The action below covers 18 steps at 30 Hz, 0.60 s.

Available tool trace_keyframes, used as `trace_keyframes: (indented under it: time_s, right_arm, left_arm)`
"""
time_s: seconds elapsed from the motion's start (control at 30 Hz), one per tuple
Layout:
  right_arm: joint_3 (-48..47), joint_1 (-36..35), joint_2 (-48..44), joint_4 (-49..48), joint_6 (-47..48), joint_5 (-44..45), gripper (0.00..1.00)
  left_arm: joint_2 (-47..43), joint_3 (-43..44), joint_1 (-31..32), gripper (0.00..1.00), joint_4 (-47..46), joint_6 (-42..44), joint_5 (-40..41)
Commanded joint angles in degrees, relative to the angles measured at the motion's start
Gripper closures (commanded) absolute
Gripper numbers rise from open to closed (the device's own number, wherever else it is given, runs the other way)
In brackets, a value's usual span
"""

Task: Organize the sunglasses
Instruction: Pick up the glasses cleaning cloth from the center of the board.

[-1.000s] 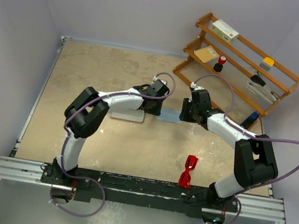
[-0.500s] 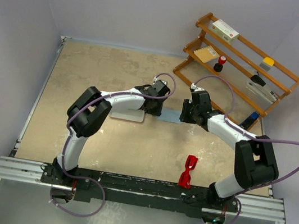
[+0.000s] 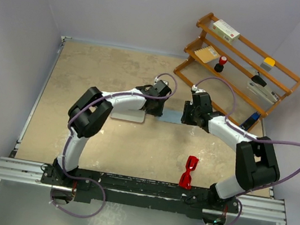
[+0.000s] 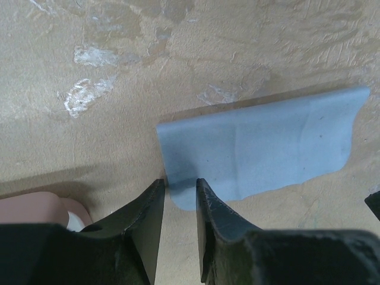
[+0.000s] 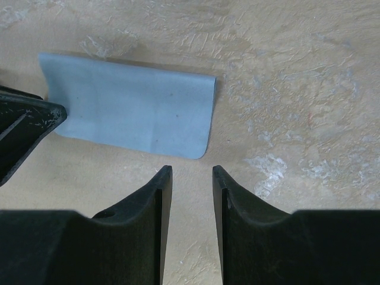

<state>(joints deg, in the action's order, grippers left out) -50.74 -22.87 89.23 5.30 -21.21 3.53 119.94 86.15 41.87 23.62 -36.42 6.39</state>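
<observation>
Left fingers (image 4: 147, 228) narrow at a corner of the blue cloth (image 4: 267, 148), right fingers (image 5: 149, 228) narrow, empty; I'd grab the sunglasses (image 3: 188, 171), lower right, probably light, stiff, slippery, by the bridge.

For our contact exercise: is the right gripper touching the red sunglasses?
Apart. Top view: right gripper at the blue cloth, bare table between it and the red sunglasses.

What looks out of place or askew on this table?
The red sunglasses lie alone near the right arm's base, apart from the pink case and the blue cloth, which curls up at one end.
</observation>
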Motion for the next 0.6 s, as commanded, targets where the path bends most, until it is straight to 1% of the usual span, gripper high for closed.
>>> trace_keyframes:
  time_s: [0.0,0.37,0.57]
  right_arm:
    - [0.4,-0.2,-2.3,-1.0,0.0,1.0,0.64]
    - [0.5,-0.3,-2.5,-1.0,0.0,1.0,0.63]
    - [0.6,-0.2,-2.5,-1.2,-0.1,0.9,0.63]
  left_arm:
    - [0.8,1.9,0.6,0.75,0.3,-0.6,-0.7]
    - [1.8,2.9,0.9,0.76,2.1,-0.2,-0.3]
    - [1.8,3.1,0.9,0.89,2.8,0.2,0.6]
